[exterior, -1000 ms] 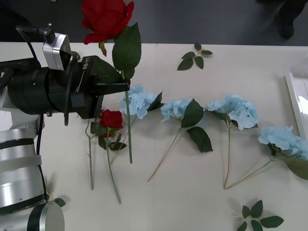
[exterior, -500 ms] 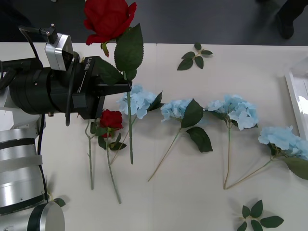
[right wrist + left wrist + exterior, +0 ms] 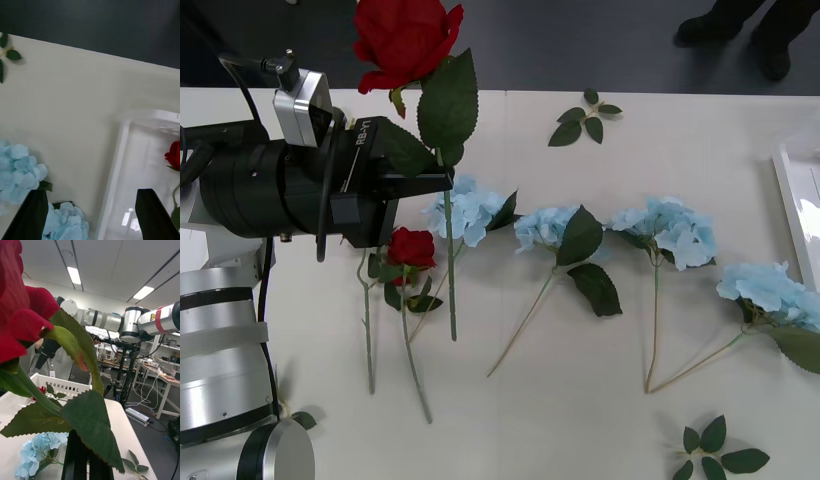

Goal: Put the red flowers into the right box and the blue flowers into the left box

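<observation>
My left gripper is shut on the stem of a red flower and holds it upright above the table's left side, with the stem hanging down. In the left wrist view its black fingers press together under the rose head. A second red flower lies on the table below it. Several blue flowers lie in a row across the middle. The right box is at the right edge. My right gripper hovers open over its rim, and a red flower lies inside. The left box is out of view.
Loose green leaf sprigs lie at the back centre and at the front right. Bare tabletop runs along the front between the stems. The lifted rose's head shows past the table's far edge in the front view.
The left gripper and its rose have held still. Nothing on the table has moved.
</observation>
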Robot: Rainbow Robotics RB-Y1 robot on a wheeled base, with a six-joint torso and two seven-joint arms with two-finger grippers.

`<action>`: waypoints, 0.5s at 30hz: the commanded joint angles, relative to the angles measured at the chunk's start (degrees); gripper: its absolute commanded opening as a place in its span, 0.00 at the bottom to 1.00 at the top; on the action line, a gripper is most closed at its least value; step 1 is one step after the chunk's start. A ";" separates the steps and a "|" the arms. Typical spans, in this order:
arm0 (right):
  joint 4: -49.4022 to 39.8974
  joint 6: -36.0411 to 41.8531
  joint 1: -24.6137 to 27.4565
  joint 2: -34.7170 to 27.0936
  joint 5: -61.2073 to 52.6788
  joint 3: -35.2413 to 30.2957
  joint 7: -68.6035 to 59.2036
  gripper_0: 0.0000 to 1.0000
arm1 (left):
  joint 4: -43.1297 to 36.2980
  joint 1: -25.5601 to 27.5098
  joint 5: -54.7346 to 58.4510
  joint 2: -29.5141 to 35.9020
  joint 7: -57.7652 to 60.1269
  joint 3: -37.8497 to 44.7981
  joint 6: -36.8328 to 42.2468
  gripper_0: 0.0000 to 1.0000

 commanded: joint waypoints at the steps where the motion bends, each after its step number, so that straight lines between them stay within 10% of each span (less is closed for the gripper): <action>1: -5.41 -0.18 -0.21 -2.36 -8.30 -1.61 2.86 0.68 | -1.70 -1.24 -0.03 0.20 -1.25 -0.03 -0.53 0.00; 15: -35.38 -20.04 15.26 -1.40 -26.14 -1.52 5.23 0.68 | -1.70 -1.24 -0.03 0.20 -1.25 -0.03 -0.53 0.00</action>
